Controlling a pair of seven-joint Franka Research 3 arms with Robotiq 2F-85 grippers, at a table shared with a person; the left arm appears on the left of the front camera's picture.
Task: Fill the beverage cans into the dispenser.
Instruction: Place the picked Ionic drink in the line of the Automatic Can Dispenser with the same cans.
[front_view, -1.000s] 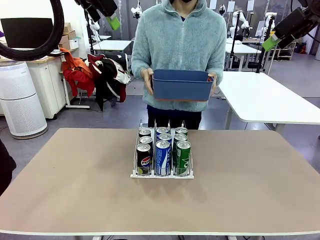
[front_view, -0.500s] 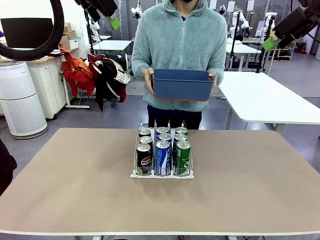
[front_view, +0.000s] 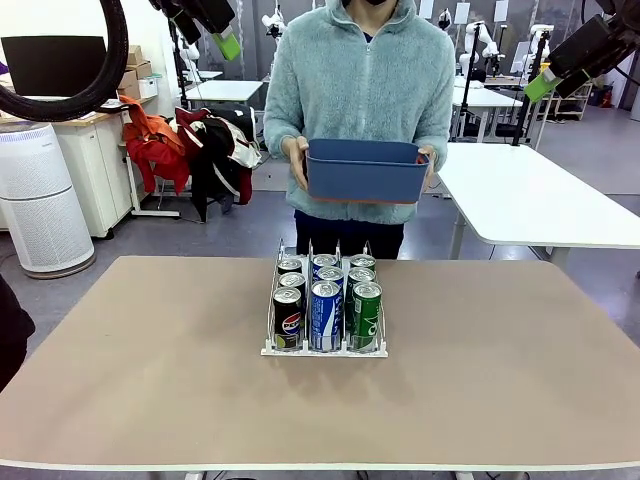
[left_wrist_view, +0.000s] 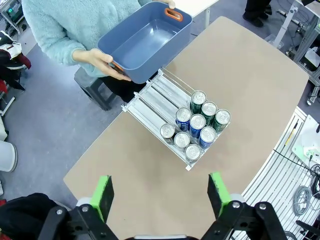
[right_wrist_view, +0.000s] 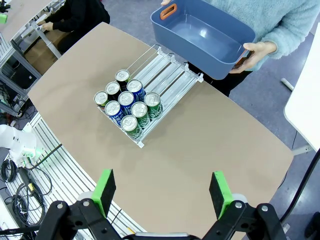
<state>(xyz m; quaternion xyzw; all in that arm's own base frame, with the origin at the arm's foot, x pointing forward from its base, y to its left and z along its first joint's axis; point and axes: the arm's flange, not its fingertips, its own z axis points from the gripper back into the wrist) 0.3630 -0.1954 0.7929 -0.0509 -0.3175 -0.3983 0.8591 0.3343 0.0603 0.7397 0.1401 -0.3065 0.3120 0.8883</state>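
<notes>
Hovering high | left claw (left_wrist_view: 161, 192) wide, empty | right claw (right_wrist_view: 162, 192) wide, empty

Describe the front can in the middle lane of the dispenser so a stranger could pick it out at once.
On the tan table, go to the clear three-lane dispenser near the far edge, in front of the person holding a blue bin. The blue can stands at the front of the middle lane, flanked by a black Pepsi can and a green can.

I see glossy metal cans (front_view: 327, 305) w/ shiny silver tops in a clear plastic dispenser (left_wrist_view: 150, 102). Table (front_view: 150, 370) looks matt, smooth. Person's bin (front_view: 365, 170) is smooth blue plastic; sweater (front_view: 360, 80) fuzzy fleece cloth.
</notes>
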